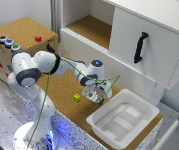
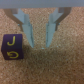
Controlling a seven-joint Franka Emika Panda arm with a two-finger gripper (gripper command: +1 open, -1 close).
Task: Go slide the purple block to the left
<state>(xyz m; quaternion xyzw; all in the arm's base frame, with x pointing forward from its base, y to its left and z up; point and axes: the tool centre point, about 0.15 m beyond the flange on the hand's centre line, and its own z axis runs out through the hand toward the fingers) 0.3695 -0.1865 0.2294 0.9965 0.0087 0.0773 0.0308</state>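
One small purple cube with yellow letters (image 2: pixel 12 46) shows in the wrist view, lying on the brown cork tabletop (image 2: pixel 60 67) just beside the outside of one pale blue finger (image 2: pixel 26 27) of the gripper (image 2: pixel 39 44), not between the two. Its jaws are parted and empty. Judged from this, the cube sits off to the gripper's side, apart from it. Farther off in the exterior view: one small yellow cube (image 1: pixel 77 97) near the gripper, one white plastic tray (image 1: pixel 145 108) and one black cabinet handle (image 1: pixel 140 47).
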